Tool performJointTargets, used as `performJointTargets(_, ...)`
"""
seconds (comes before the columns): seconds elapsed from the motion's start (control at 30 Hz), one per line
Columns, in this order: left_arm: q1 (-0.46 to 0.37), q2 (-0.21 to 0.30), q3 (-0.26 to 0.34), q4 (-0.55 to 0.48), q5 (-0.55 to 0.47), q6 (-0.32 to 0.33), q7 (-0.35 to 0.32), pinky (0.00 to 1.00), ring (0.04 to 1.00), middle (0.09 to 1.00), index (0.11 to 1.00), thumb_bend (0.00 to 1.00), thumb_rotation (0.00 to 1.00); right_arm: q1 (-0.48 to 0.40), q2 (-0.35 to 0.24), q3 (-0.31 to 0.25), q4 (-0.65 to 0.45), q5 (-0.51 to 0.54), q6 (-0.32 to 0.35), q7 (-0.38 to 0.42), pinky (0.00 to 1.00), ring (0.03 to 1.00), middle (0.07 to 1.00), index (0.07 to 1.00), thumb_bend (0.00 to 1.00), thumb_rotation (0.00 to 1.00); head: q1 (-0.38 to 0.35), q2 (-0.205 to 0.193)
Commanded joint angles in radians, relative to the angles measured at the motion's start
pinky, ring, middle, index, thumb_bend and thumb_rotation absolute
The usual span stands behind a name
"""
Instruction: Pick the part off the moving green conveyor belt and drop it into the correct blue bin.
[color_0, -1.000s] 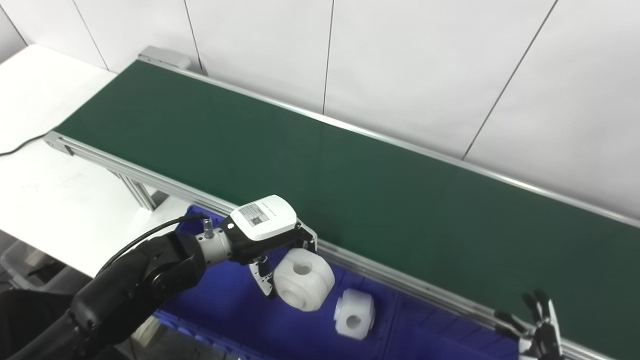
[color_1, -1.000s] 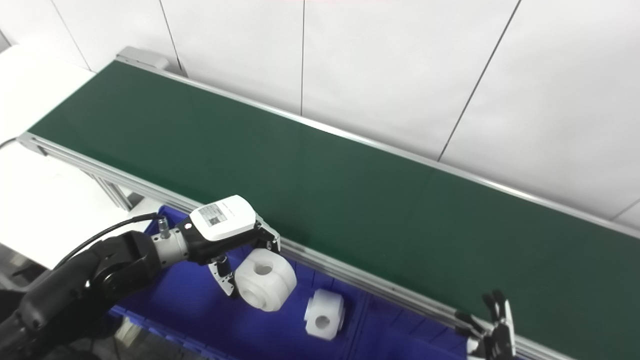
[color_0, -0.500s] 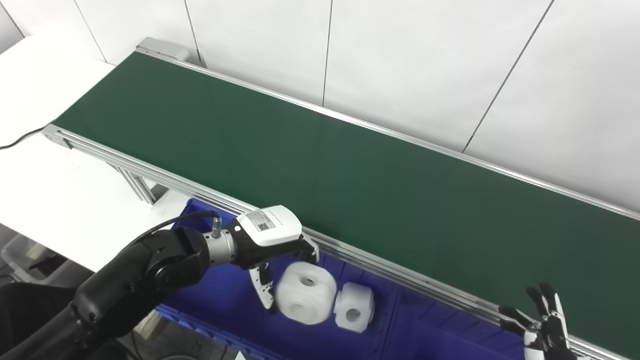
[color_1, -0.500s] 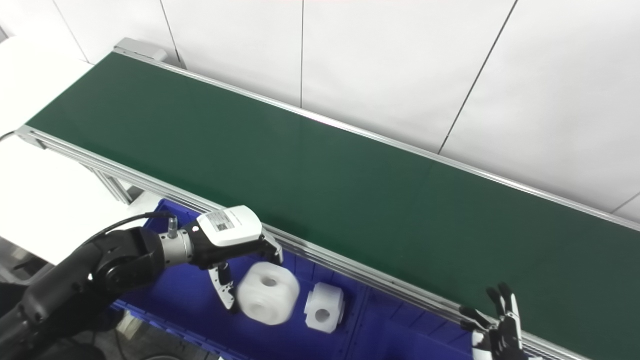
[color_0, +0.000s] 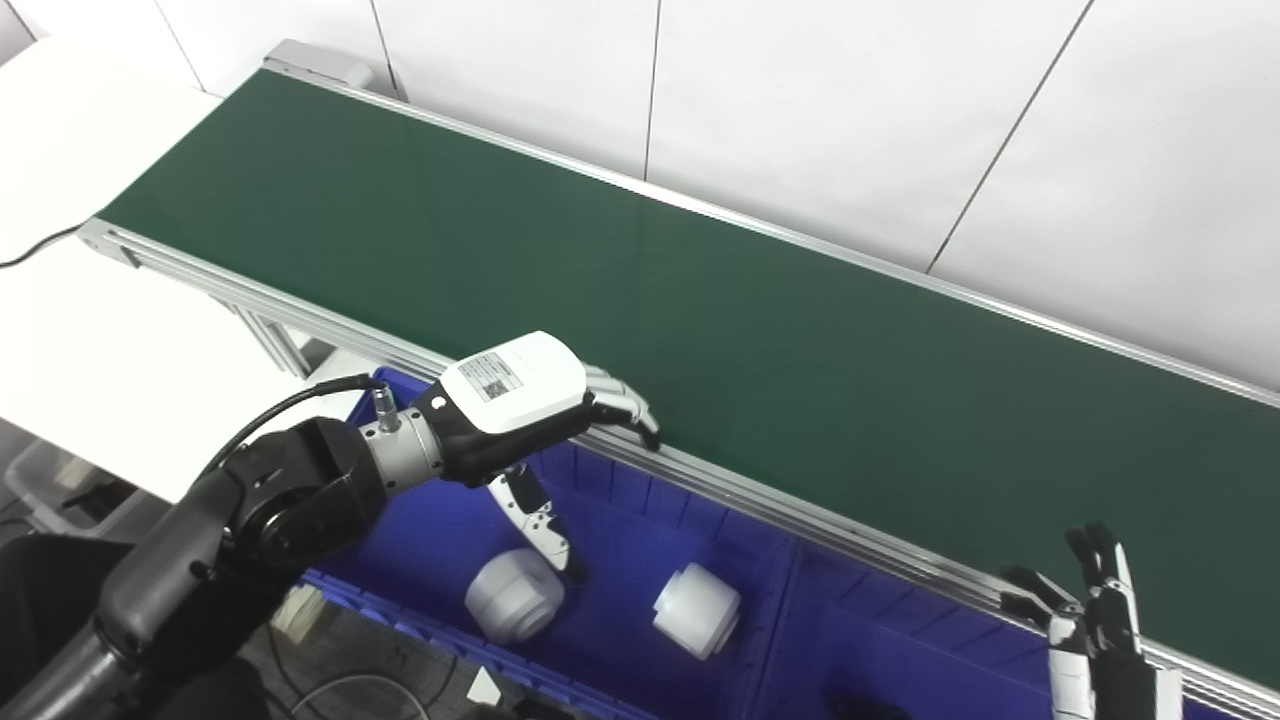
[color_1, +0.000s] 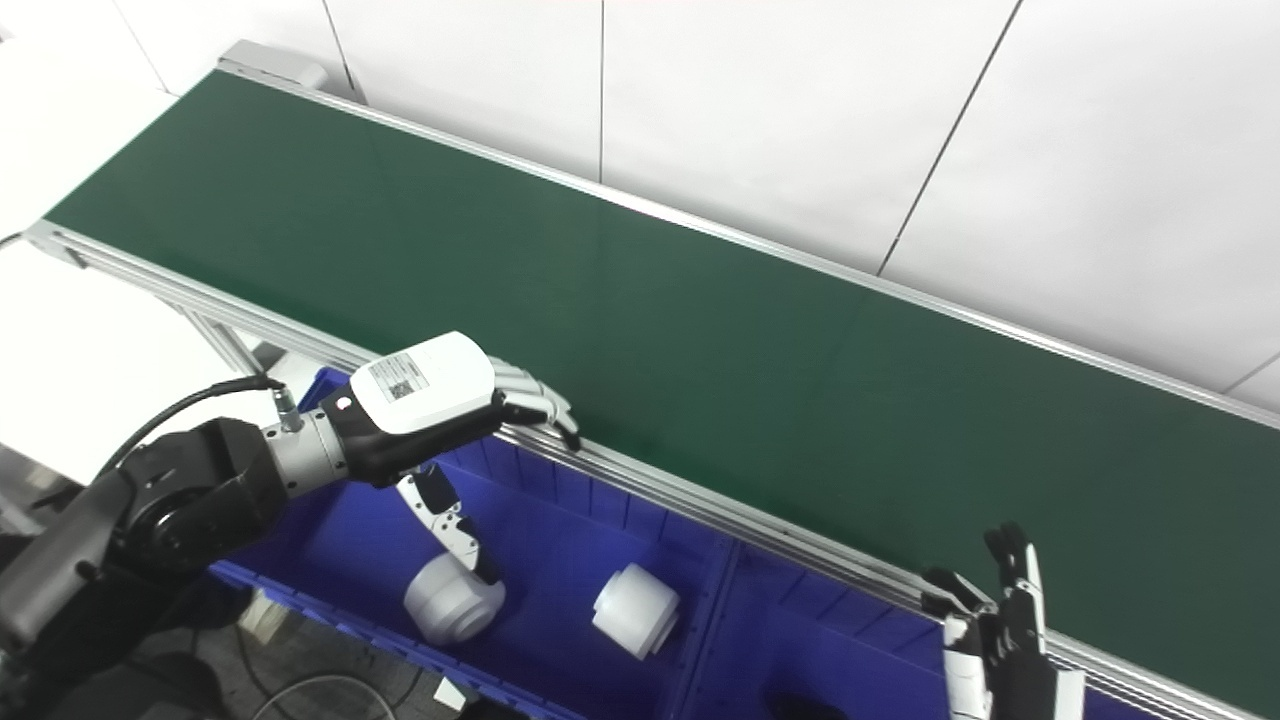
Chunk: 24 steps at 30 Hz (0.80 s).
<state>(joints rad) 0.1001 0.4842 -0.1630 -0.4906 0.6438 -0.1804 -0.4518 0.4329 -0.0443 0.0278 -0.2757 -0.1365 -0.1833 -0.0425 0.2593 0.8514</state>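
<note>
One second ago the left robot hand (color_0: 530, 420) was holding a white part (color_0: 513, 595) above the blue bin (color_0: 610, 500). Now the fingers (color_0: 620, 400) are stretched out and apart, reaching over the metal rail of the conveyor belt (color_0: 700, 300), and the robot hand is higher than before. The white part has fallen and now lies on the floor of the bin, near the second white part (color_0: 697, 610), which has also turned and shows a different face. The right robot hand (color_1: 1005, 640) has risen a little more into view. The camera has also tilted slightly.
</note>
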Motion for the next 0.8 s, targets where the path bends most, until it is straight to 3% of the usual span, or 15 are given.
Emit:
performJointTargets(0.0, -0.006, -0.043, 0.014, -0.062, -0.074, 0.076, -0.002, 0.64, 0.741, 0.805, 0.767, 0.88, 0.49, -0.001, 0.007, 0.003, -0.028, 0.001, -0.017, 0.0, 0.63, 0.716, 0.929, 0.965, 0.68, 0.93, -0.007, 0.001)
performJointTargets(0.07, 0.008, -0.119, 0.011, -0.083, -0.162, 0.152, 0.006, 0.63, 0.76, 0.829, 0.804, 0.89, 0.52, -0.004, 0.013, 0.005, -0.025, -0.006, -0.023, -0.002, 0.64, 0.72, 0.926, 0.966, 0.68, 0.94, -0.028, -0.001)
performJointTargets(0.13, 0.04, -0.23, 0.005, -0.086, -0.247, 0.213, 0.047, 0.65, 0.792, 0.861, 0.855, 0.89, 0.57, -0.005, 0.02, 0.009, -0.025, -0.018, -0.026, -0.006, 0.65, 0.731, 0.919, 0.968, 0.69, 0.95, -0.048, -0.001)
performJointTargets(0.27, 0.101, -0.403, 0.005, -0.059, -0.377, 0.282, 0.12, 0.78, 0.885, 0.932, 0.953, 0.88, 0.69, -0.002, 0.041, 0.018, -0.031, -0.043, -0.022, -0.014, 0.68, 0.761, 0.909, 0.971, 0.7, 0.96, -0.095, 0.004)
performJointTargets(0.3, 0.121, -0.461, 0.007, -0.062, -0.409, 0.333, 0.138, 0.81, 0.896, 0.944, 0.972, 0.88, 0.71, 0.0, 0.049, 0.021, -0.031, -0.054, -0.022, -0.019, 0.68, 0.766, 0.907, 0.97, 0.7, 0.96, -0.119, 0.005)
performJointTargets(0.37, 0.141, -0.527, 0.015, -0.072, -0.464, 0.409, 0.158, 0.85, 0.922, 0.973, 0.993, 0.89, 0.8, 0.004, 0.063, 0.028, -0.027, -0.078, -0.026, -0.026, 0.7, 0.773, 0.91, 0.972, 0.71, 0.97, -0.149, 0.005)
performJointTargets(0.47, 0.145, -0.562, 0.03, -0.083, -0.536, 0.466, 0.169, 0.92, 0.971, 0.999, 1.0, 0.84, 0.8, 0.006, 0.083, 0.044, -0.021, -0.114, -0.032, -0.035, 0.7, 0.78, 0.907, 0.973, 0.76, 1.0, -0.186, 0.003)
performJointTargets(0.67, 0.159, -0.582, 0.03, -0.096, -0.591, 0.491, 0.212, 0.96, 0.993, 1.0, 1.0, 0.86, 0.79, 0.011, 0.126, 0.078, -0.015, -0.16, -0.037, -0.059, 0.69, 0.777, 0.897, 0.969, 0.8, 1.0, -0.304, 0.003)
performJointTargets(0.77, 0.177, -0.59, 0.031, -0.11, -0.618, 0.51, 0.238, 0.97, 0.999, 1.0, 1.0, 0.87, 0.79, 0.015, 0.147, 0.101, -0.007, -0.177, -0.046, -0.073, 0.69, 0.772, 0.894, 0.958, 0.78, 1.0, -0.369, 0.005)
